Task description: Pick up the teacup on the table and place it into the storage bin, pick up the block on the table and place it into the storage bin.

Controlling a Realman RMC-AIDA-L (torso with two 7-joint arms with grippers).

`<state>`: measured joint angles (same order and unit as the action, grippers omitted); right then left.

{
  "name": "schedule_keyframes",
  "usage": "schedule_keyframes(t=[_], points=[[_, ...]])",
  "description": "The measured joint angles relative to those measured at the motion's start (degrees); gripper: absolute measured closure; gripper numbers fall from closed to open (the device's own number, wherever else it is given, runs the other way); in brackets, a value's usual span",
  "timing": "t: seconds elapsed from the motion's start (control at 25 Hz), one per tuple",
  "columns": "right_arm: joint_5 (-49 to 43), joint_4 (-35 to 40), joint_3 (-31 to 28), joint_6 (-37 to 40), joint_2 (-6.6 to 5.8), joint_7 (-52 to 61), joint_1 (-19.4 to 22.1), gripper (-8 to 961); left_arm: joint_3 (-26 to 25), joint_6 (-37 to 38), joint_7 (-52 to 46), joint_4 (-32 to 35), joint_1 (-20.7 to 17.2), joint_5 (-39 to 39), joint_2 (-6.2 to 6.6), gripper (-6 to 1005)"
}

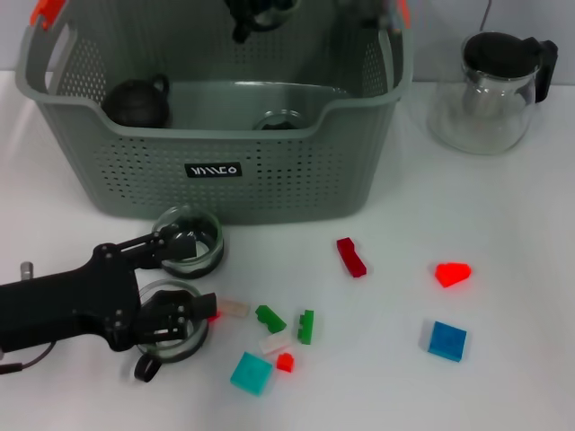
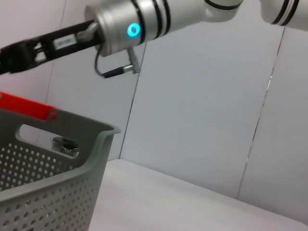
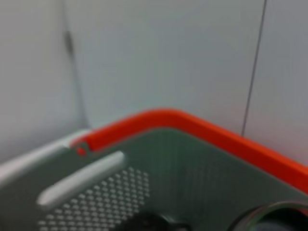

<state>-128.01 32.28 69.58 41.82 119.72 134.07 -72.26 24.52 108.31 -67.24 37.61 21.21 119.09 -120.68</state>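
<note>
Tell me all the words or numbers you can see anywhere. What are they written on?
Small black label on the front of the grey-green basket: white letters, too blurred to read for sure.
White sticker on the black part of the arm in the left wrist view: too small to read.
Glass jug, cups and coloured blocks: no writing visible.

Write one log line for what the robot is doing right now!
left gripper: open, above two glass teacups | right gripper: above storage bin | blocks: on table
</note>
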Motion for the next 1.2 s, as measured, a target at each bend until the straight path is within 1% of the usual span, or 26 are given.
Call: schedule_keyframes(t=[0.12,0.28,0.56,1.08,1.2], points=[[-2.93,-5.26,0.78,-4.91,0.56,1.36,-2.09,875,0.0,-0.03,0.0,0.0,-0.01,0.0,-0.09,157],[-3.53,-9.26,1.38,-7.73,0.71,1.41,-2.53,872,0.1,-0.03,0.0,-0.28,0.35,0.0,-0.24,157],[-3.38,-10.78,3.93,-7.28,0.7,1.2,-1.58,868,0.25,-0.12,0.29,-0.67,0.54,0.0,-0.26,157],[-3.58,-10.56,4.1,-3.3,0.52,0.6,-1.46,861,0.11,-0.12,0.34,-0.7,0.48,0.04,-0.26,158],[-3.6,-10.11,3.9,-2.77,0.3,0.64,-1.18,743,0.09,-0.12,0.35,-0.7,0.49,0.02,-0.26,158]])
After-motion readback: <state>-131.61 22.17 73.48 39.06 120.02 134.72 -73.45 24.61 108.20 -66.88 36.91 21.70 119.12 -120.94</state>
